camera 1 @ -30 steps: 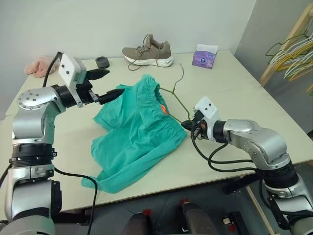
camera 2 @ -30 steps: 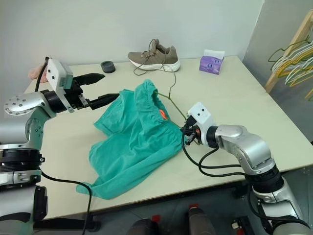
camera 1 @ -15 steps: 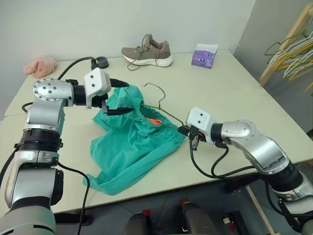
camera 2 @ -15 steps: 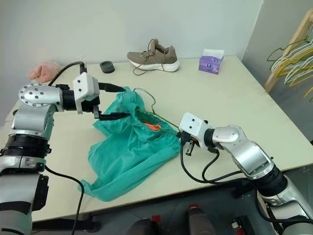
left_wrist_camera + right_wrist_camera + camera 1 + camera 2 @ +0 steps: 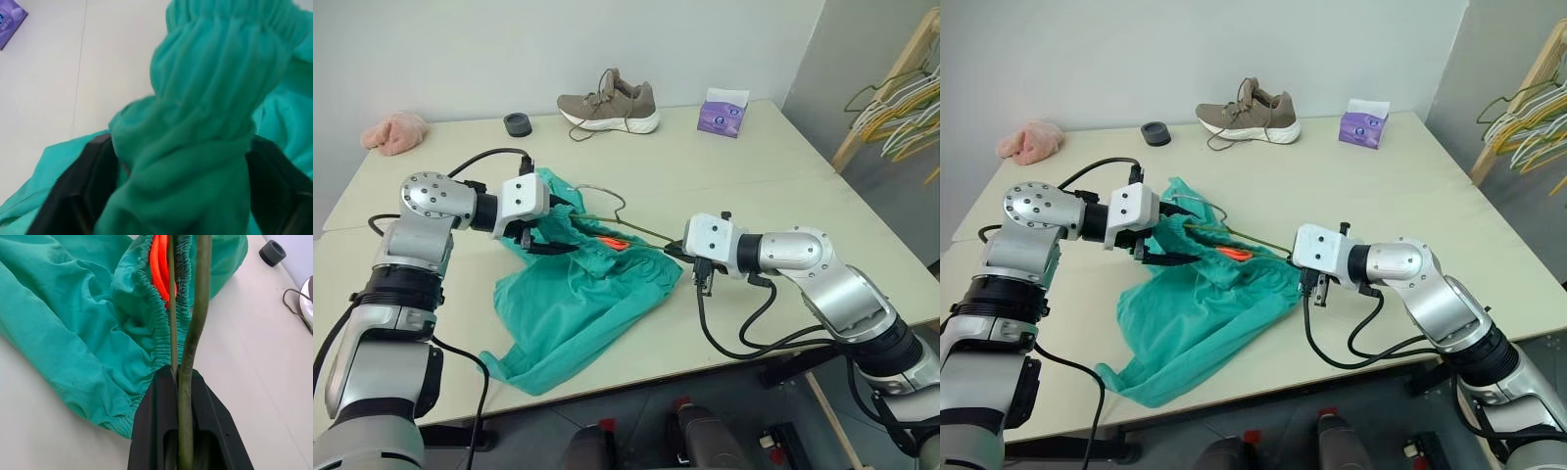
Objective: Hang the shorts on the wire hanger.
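The teal-green shorts (image 5: 578,294) lie crumpled on the table (image 5: 773,166), waistband end raised toward the far side. My left gripper (image 5: 551,233) is at that waistband. In the left wrist view a thick bunch of gathered fabric (image 5: 195,122) fills the gap between its black fingers (image 5: 83,191), but it is still closing on the shorts. The thin olive wire hanger (image 5: 636,228) runs from inside the waistband to my right gripper (image 5: 675,253), which is shut on its wires (image 5: 188,342). The hook (image 5: 607,192) curves up behind the shorts. An orange tag (image 5: 159,264) shows inside the waistband.
At the table's far edge sit a brown shoe (image 5: 607,103), a purple tissue pack (image 5: 722,113), a small black round object (image 5: 518,123) and a pink fluffy cloth (image 5: 394,130). A wooden rack with bunched hangers (image 5: 891,98) stands at the right.
My left gripper has come down from beside the shorts onto the waistband and its fingers are closing in on the fabric. The right wrist has rolled, laying the hanger flatter, with its hook swung left.
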